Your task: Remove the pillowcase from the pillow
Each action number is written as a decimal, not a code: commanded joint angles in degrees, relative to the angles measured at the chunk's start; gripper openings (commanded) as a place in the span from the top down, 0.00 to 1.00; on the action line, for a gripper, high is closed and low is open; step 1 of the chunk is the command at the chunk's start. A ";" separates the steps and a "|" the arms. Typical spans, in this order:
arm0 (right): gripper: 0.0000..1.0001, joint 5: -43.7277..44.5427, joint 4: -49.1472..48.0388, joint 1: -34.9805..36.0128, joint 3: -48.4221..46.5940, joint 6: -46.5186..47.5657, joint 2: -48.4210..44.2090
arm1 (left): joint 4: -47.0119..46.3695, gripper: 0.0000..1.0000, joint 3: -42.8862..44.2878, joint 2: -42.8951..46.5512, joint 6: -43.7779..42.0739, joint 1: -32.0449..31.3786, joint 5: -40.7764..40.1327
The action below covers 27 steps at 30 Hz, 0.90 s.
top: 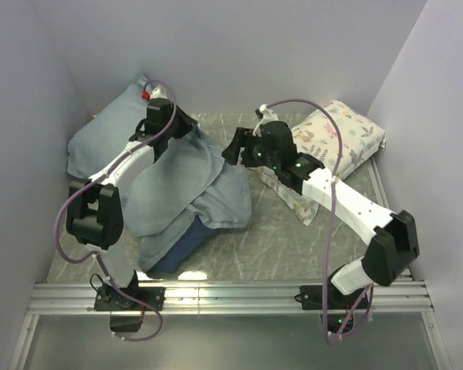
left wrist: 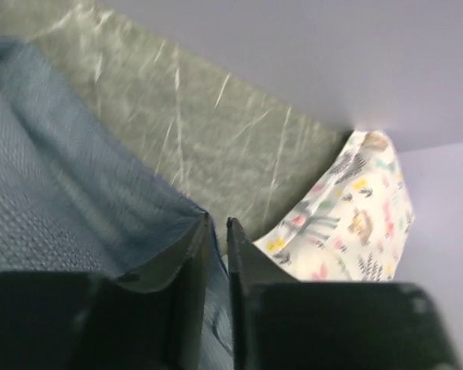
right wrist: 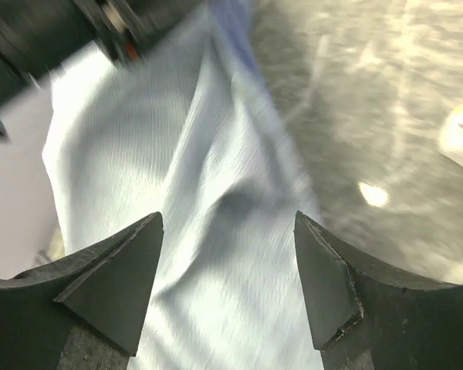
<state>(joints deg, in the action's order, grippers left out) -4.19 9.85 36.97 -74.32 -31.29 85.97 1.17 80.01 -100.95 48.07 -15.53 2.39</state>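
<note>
The pillowcase (top: 177,189) lies bunched across the left half of the table with its pale grey-blue inner side out; a navy part (top: 181,245) shows at its near end. The white pillow is hidden; the fabric bulges at the far left. My left gripper (top: 191,127) is shut on a fold of the pillowcase (left wrist: 62,177), which shows between its near-closed jaws (left wrist: 218,225). My right gripper (top: 230,154) is open and empty just right of the fabric's edge, with pale pillowcase cloth (right wrist: 216,154) below its spread jaws (right wrist: 228,223).
A cream floral-print pillow (top: 332,146) lies at the back right under my right arm and also shows in the left wrist view (left wrist: 347,216). The grey-green table top (top: 293,239) is bounded by pale walls at left, back and right. A metal rail runs along the near edge.
</note>
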 commanded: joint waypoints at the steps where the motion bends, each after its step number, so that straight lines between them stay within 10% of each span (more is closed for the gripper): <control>1: 0.24 3.14 2.81 0.20 3.30 3.51 -6.68 | -2.75 0.78 6.38 -1.44 -1.31 0.85 2.87; 11: 0.23 15.60 3.87 19.36 12.18 4.13 -12.67 | 4.17 0.25 5.61 8.29 -9.04 0.85 -1.32; 27: 0.26 27.29 0.96 28.68 9.20 2.37 0.42 | 13.58 0.21 -26.83 41.44 -10.62 -5.11 -7.22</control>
<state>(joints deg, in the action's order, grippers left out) 17.08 12.88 65.73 -62.74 -28.47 85.78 10.98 55.33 -60.34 39.68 -17.47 -3.42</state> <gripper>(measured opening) 0.747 0.789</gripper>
